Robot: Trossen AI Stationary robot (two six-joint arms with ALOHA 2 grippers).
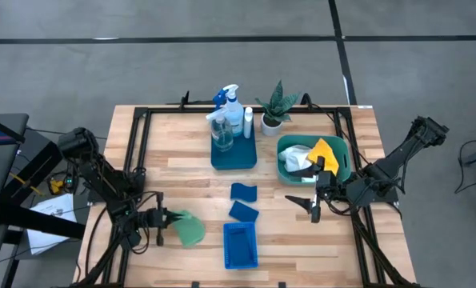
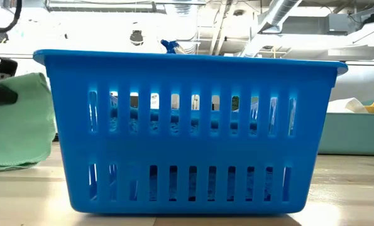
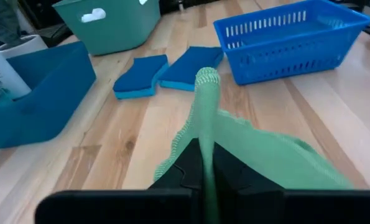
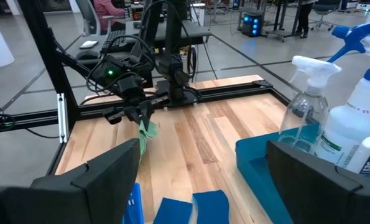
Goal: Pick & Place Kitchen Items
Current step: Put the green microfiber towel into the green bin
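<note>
While bottle labels stay unreadable, left fingers pinch green cloth; right fingers spread, empty.

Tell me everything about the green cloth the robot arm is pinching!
The soft green woven cloth looks like thin microfibre with a stitched edge. The left gripper has its jaws shut on one fold, so a narrow ridge stands up between them while the rest drapes down in a smooth, open sheet to the pale wooden table. It sits near the table's front left, beside the blue slotted plastic basket without touching it.
</note>
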